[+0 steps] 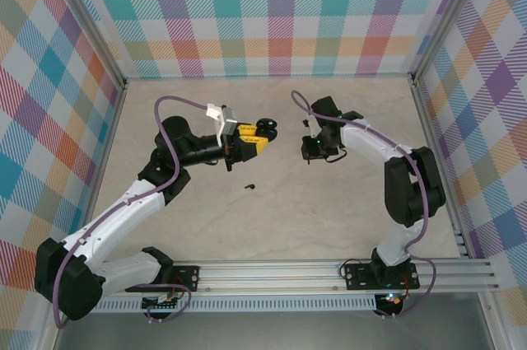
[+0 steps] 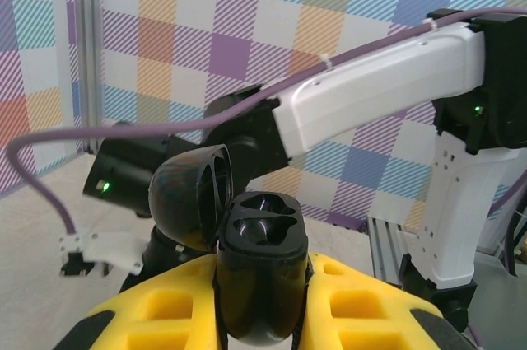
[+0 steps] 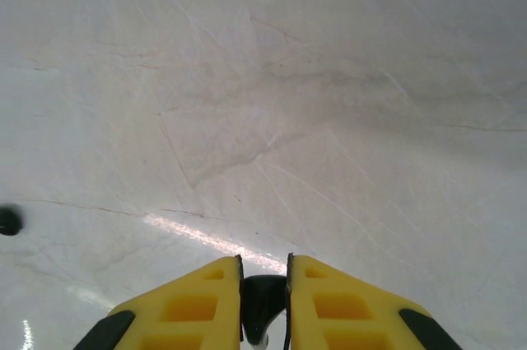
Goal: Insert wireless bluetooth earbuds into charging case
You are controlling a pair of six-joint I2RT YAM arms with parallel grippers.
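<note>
A black charging case (image 2: 262, 261) stands upright between the yellow fingers of my left gripper (image 2: 263, 272), which is shut on it. Its lid (image 2: 189, 198) hangs open to the left, and both wells look empty. From above, the case (image 1: 265, 126) is held over the middle of the table by my left gripper (image 1: 252, 137). My right gripper (image 3: 263, 266) is shut on a black earbud (image 3: 263, 305) just above the tabletop, and from above that gripper (image 1: 317, 152) is to the right of the case. Another black earbud (image 1: 250, 187) lies loose on the table in front of the case.
The pale marbled tabletop (image 1: 272, 218) is walled in by checked panels on three sides, with a metal rail (image 1: 329, 272) at the near edge. A small dark object (image 3: 8, 220) lies on the table at the left edge of the right wrist view.
</note>
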